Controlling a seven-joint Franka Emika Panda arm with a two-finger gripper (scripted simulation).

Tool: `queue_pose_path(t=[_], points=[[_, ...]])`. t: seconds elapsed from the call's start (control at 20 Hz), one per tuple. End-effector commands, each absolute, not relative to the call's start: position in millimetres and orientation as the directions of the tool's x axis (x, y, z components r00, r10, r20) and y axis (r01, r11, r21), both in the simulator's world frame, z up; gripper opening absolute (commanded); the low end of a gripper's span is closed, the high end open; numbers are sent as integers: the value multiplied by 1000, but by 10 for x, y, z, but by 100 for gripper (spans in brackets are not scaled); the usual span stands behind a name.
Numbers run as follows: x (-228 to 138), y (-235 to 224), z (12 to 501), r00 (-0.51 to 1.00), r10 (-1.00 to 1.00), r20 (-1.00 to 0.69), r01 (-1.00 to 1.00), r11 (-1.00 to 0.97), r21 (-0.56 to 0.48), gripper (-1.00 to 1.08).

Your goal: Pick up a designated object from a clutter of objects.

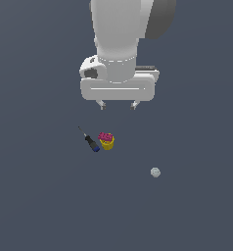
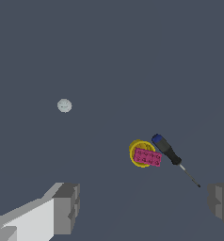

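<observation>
The small yellow mug stands on the dark grey floor, with the flat magenta block lying across its rim. Close beside the mug lies the thin screwdriver with its black and blue handle, its shaft pointing away from the mug. My gripper hangs well above this clutter, a little toward the exterior view's right of it. Its fingers stand wide apart with nothing between them.
A pale grey ball rests alone on the floor, off to the exterior view's right of the clutter and nearer the camera. The flat dark grey floor fills the surroundings.
</observation>
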State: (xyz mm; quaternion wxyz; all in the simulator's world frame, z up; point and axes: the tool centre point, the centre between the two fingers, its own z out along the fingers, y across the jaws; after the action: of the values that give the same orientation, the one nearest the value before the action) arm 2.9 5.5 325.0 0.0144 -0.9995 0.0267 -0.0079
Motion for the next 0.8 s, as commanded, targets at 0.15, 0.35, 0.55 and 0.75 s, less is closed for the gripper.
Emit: queue_pose_path(t=[0.15,0.35,0.55,0.75], points=[[33,56,3239,999,-51,15,-50,-998,-29,100],[47,64,3210,999,-41,16,-41,-999,-30,100],[50,74,3221,999,-39,16,-38,-999,-30,100],[52,63,3185,999,-37,16,-37,-999,-30,100]])
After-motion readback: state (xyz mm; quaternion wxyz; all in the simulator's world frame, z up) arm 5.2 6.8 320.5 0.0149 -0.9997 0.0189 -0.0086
